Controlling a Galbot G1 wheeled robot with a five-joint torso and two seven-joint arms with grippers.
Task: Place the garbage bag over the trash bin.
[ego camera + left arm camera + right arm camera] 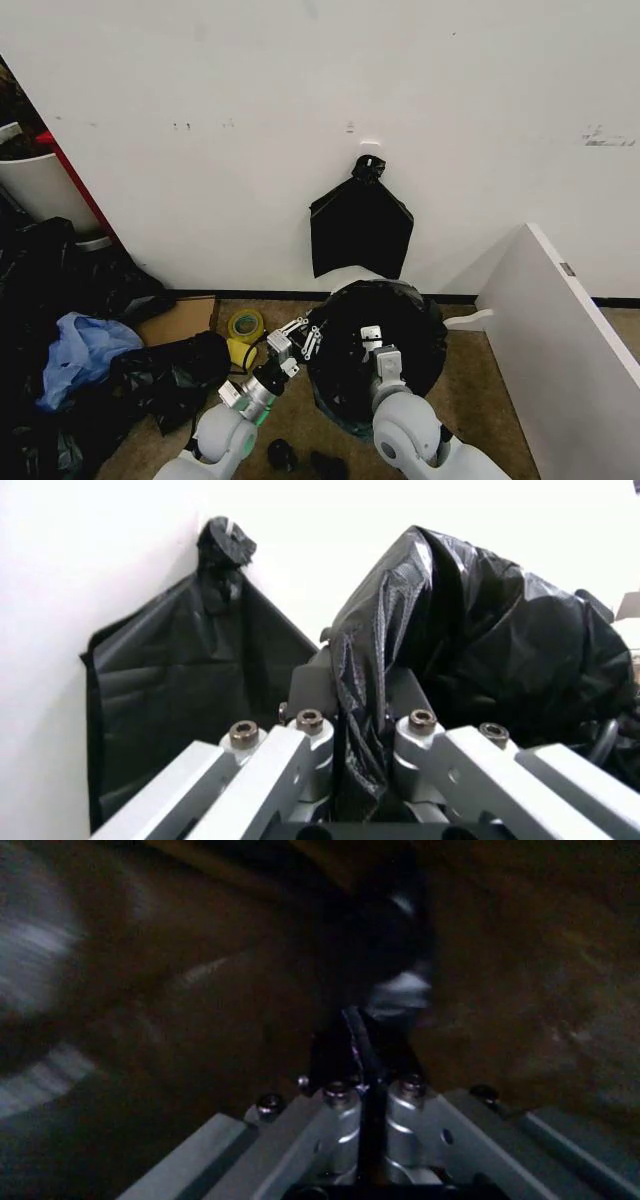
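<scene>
Garbage bag point(385, 330) lay draped over the trash bin point(352, 420) by the wall. I had the left end effector point(305, 335) pinching film at its left rim and the right end effector point(372, 340) pinching film inside the mouth, both touching.

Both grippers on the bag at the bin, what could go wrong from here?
1. The left gripper pinches only a thin fold of the garbage bag; the glossy film could slip out or tear if pulled hard.
2. The right gripper is shut on film inside the opening, so tugging might drag the bag off the rim or tip the trash bin.
</scene>
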